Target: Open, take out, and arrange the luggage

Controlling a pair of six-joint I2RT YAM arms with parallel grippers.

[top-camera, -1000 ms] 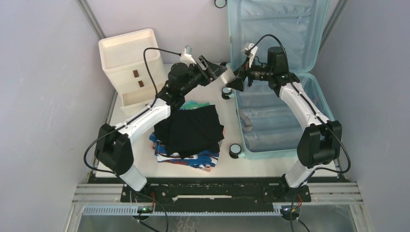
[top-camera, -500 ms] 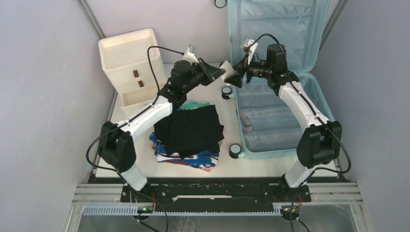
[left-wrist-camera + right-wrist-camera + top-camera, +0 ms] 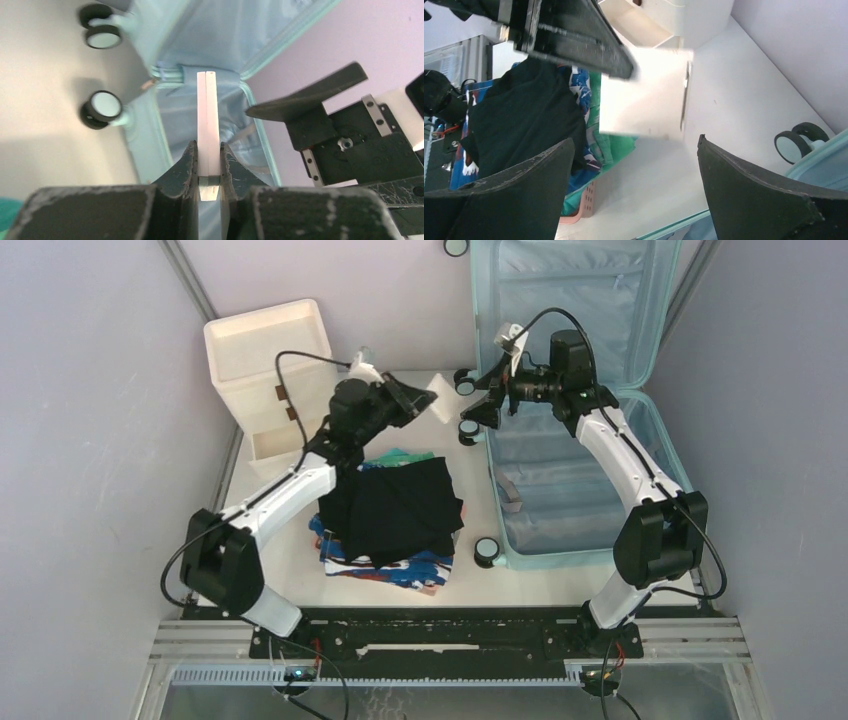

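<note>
Clamping white panel (image 3: 206,107) edge-on, left gripper (image 3: 206,150); its broad face before splayed right gripper (image 3: 635,142).

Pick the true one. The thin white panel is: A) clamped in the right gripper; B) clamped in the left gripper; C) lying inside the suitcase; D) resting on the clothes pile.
B: the left gripper pinches the white panel edge-on; the right gripper is open.

My left pincer (image 3: 207,147) is charcoal black, the slab (image 3: 206,110) in it plain white. The luggage (image 3: 590,475) is pale aqua, lining light blue; wheels (image 3: 487,552) black with pale hubs. Black cloth (image 3: 400,505) overlies a blue, white and red print (image 3: 390,572).
</note>
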